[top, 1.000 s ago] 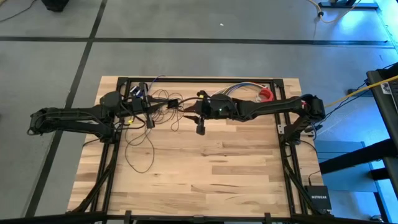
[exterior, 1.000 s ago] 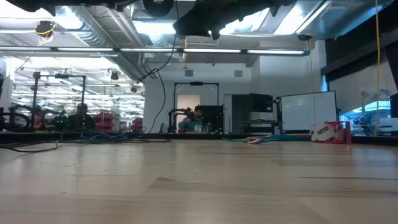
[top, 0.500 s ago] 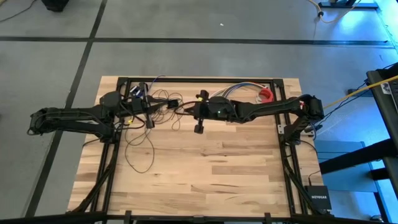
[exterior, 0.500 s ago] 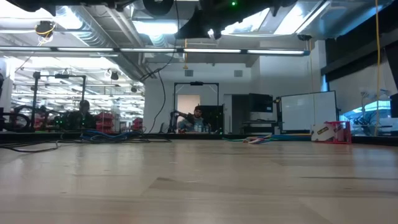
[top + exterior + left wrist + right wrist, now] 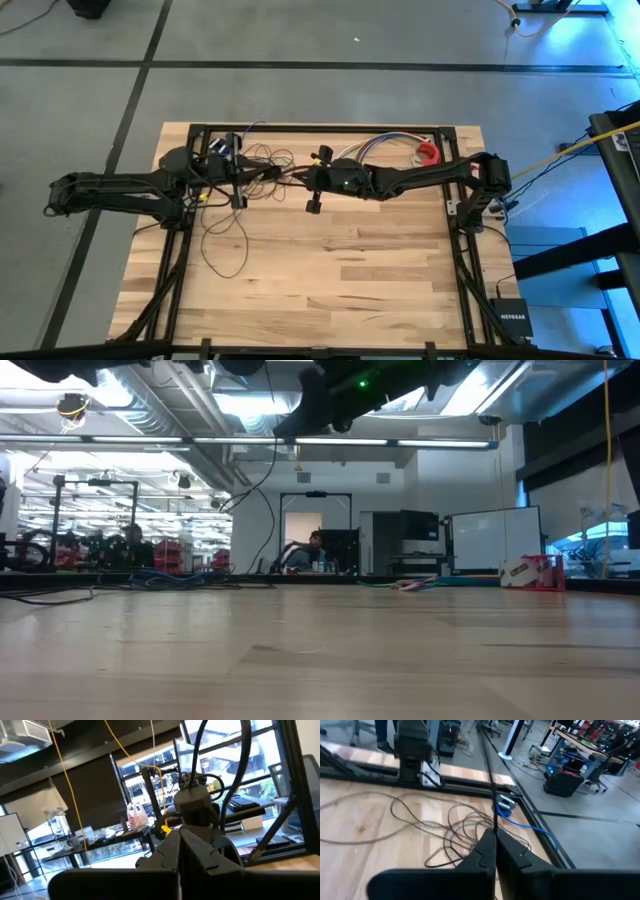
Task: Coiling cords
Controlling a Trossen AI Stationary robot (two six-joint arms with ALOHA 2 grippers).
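My right pincer [image 5: 300,176] has just snapped shut and drifted toward my left arm since a second ago: earlier it hung with its fingers spread a little farther back along the far half of the bench [image 5: 380,270], and now the fingers [image 5: 490,851] stand pressed together with a strand of the cords [image 5: 262,165] running out straight and taut from between them in my right wrist view. I take that to mean I have caught one run of the wire, though the strand is thin and I cannot be sure how firmly it sits. The rest of the cords lie just ahead of and below this pincer, a tangle of dark loops on the wood, with a long slack loop [image 5: 222,252] trailing toward the near side of the bench. The small black piece [image 5: 312,205] hanging just beside my right pincer has shifted along with it. My left pincer [image 5: 243,173] stays shut just across the tangle, close to my right one, and holds as it did; whether it grips a strand I cannot tell. With both ends of the tangle now in reach, I judge the coiling is at an early stage: most loops lie loose, and the next pull must gather them without dragging the pile.
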